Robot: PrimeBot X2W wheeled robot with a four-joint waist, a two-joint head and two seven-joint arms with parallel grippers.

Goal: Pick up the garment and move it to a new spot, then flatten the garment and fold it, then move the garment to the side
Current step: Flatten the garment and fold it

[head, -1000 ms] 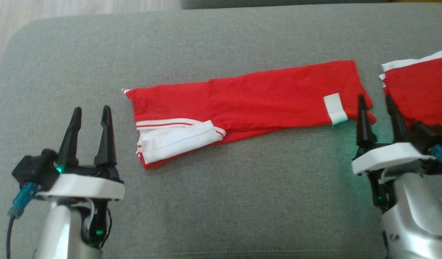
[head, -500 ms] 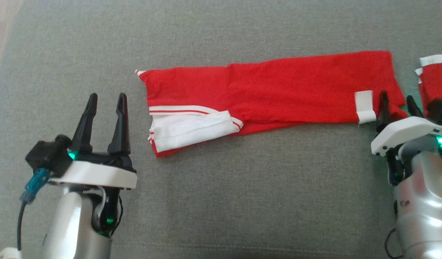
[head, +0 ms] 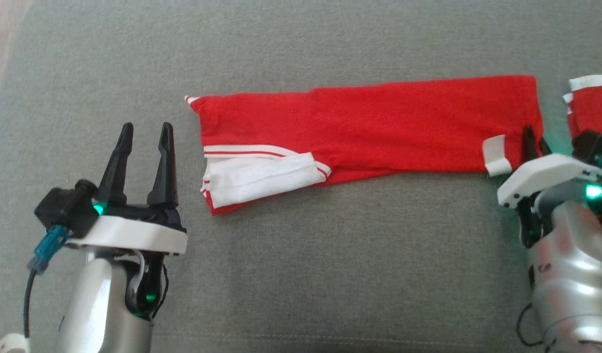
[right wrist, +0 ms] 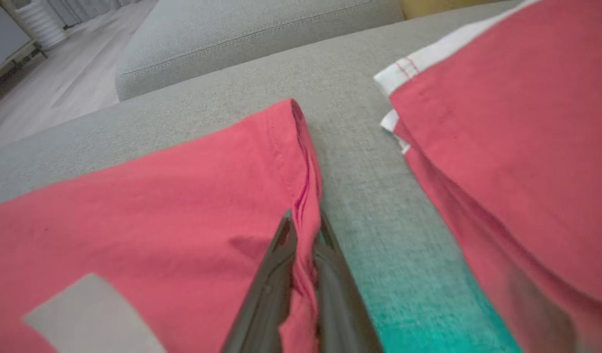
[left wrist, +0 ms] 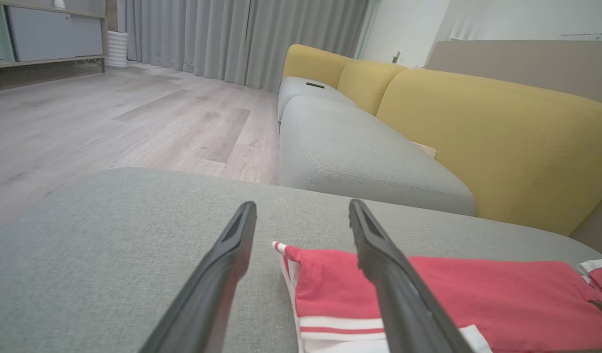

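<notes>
1. Left gripper [head: 146, 126], on a pale silver forearm rising from the lower left of the head view. The fingers point away from the robot and stand apart, with nothing between them. They are poised over the grey woven fabric sofa cushion [head: 306, 245], just left of the garment's striped end and clear of it.

2. Right gripper [right wrist: 305, 220], on a silver forearm at the lower right, wrist pitched forward and down. The fingers are drawn together, pinching a fold of red cloth at the garment's right-hand hem.

3. Long red cloth garment with white stripes [head: 379, 127], folded into a narrow band and lying flat across the middle of the cushion. The white-banded end faces the left gripper. A small white rectangular label [head: 494, 154] sits just beside the right gripper's fingers.

4. Second folded red garment with white edging [head: 592, 105], near the first garment's right end with bare cushion between them.

5. Mustard-yellow upholstered sofa back [left wrist: 477, 127], beyond the cushions.

6. Pale wood-plank floor [left wrist: 110, 117].

7. Grey pleated curtains [left wrist: 242, 34], farthest back.
</notes>
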